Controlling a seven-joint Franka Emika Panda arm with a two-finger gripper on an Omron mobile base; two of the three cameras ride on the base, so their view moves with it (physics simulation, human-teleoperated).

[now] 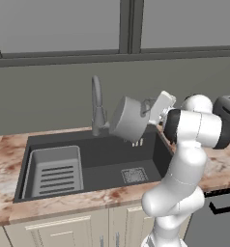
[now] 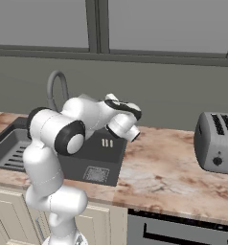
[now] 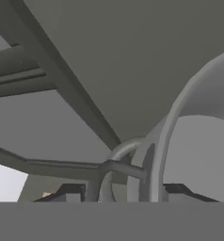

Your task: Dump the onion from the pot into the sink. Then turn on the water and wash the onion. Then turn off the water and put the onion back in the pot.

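Left base view: hand (image 1: 152,110) clamped on pot (image 1: 129,119) handle, pot tipped, center frame above sink (image 1: 95,154). Rigid metal, likely light; handle's the grip.

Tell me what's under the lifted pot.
Under the tilted pot lies the dark sink: bare floor, drain grate nearby. No onion shows there; the pot's inside faces away.

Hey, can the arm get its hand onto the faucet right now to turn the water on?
Probably not yet. The hand is holding the tilted pot above the sink, right beside the faucet, so it would need to put the pot down first.
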